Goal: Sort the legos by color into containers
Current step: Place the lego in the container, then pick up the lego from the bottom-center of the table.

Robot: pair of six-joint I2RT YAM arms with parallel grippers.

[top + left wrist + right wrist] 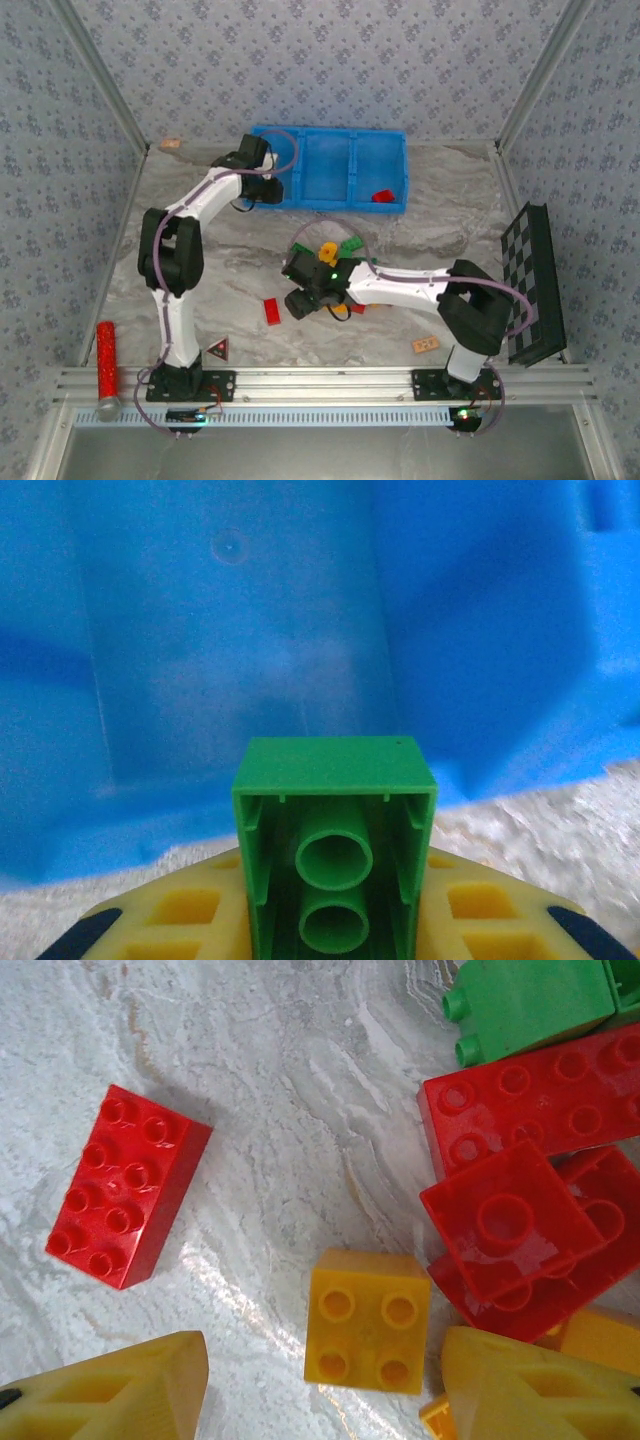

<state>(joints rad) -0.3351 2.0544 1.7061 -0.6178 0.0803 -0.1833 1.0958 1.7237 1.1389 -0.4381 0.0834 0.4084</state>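
Currently the left tool is clamped on a green brick, whose hollow underside faces the wrist camera. It hangs at the near left corner of the blue bin. Whether the brick is over the left compartment or just outside its wall I cannot tell. The bin's right compartment holds one red piece. The right tool is spread wide, low over the counter, with a yellow brick lying studs up between its fingers and gripped by neither. To its right sits a heap of red bricks with a green one at its far edge. A lone red brick lies well apart on the left.
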